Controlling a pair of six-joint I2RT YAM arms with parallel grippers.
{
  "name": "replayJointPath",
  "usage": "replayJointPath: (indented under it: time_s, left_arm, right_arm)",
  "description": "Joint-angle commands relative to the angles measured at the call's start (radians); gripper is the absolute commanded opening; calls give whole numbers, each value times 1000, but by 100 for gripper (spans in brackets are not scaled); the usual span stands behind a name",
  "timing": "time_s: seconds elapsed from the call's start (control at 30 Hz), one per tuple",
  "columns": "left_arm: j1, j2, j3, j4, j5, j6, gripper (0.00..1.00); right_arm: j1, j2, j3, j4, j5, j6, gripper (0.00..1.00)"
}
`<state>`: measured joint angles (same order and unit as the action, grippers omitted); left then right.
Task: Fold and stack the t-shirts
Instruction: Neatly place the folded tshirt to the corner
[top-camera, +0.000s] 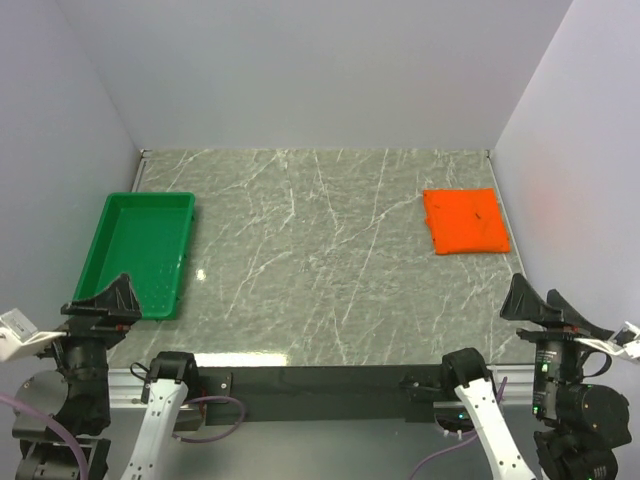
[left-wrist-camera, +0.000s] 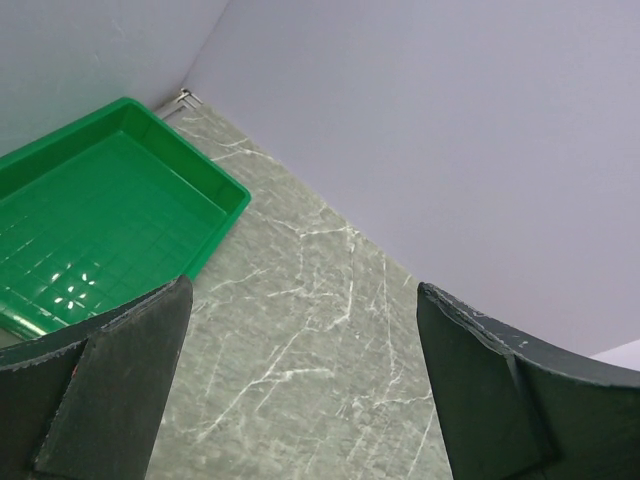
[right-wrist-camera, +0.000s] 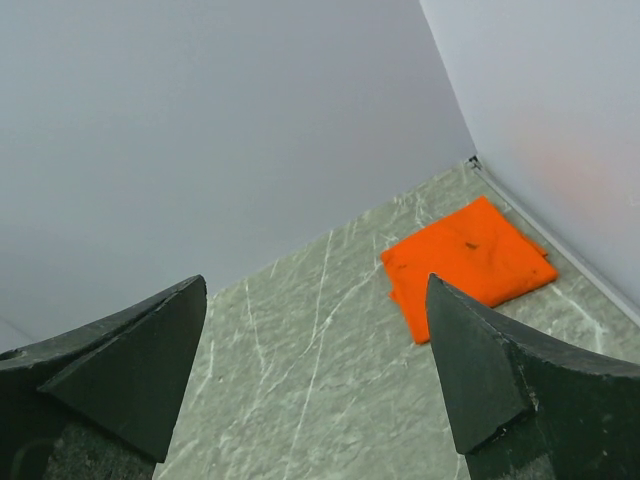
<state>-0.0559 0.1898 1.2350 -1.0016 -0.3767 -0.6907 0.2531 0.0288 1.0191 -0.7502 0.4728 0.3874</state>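
The orange t-shirt (top-camera: 466, 222) lies folded into a flat rectangle on the counter (top-camera: 320, 250), at the far right near the side wall (top-camera: 560, 150) and well apart from the green tray (top-camera: 110, 215) on the left. The left tool (top-camera: 100, 300) and the right tool (top-camera: 545, 303) both hang released at the near edge, jaws wide and holding nothing. The cloth looks light, soft and limp, so it would likely sag or unfold if pinched through one layer. The safest hold is probably along an edge, through every layer.
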Motion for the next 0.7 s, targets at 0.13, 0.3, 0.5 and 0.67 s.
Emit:
replayJointPath:
  time_s: [0.13,0.3,0.5,0.67]
  left_arm:
    - [-2,-43,-43,-20,-14,13,99]
    - [-2,-43,-51,-3,-16,2,100]
    - [-2,-55,-83,15,-24,0,100]
    - [-2,-66,-118,69,-33,13,99]
  right_arm:
    - [6,-3,-37,54,-52,-35,96]
    - [8,23,-50,81,-74,-39,96]
    - [8,23,-71,97,-82,-51,96]
    - [8,28,-96,117,-97,-48,96]
